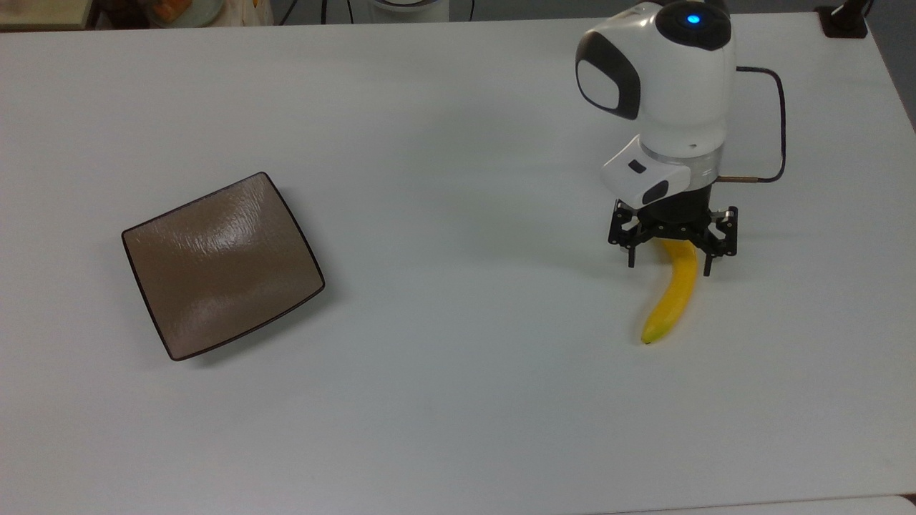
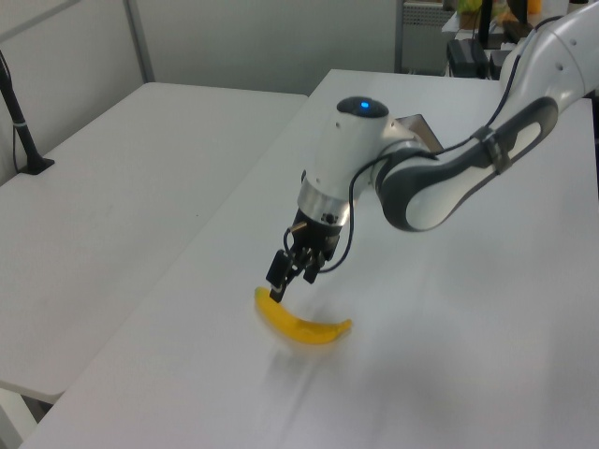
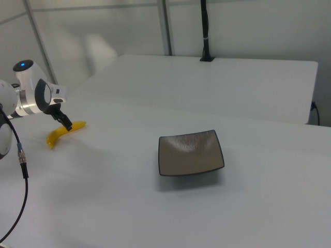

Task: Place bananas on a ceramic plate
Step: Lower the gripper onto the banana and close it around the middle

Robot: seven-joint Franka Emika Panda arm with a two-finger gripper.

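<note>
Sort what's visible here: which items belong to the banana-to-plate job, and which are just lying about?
Belongs to the job:
- banana
- ceramic plate
- gripper, open, straddling the banana's stem end

Just lying about:
- black post on the neighbouring table
- clutter beyond the table's far edge in the top view

A bright yellow banana (image 1: 675, 293) with a greenish tip is seen on a plain white desk (image 1: 458, 400). A glossy brown plate (image 1: 218, 265) is edged by a thin dark rim, and the black claw (image 1: 670, 266) is carried by a white arm (image 1: 665, 93) with black patches and a blue light.
</note>
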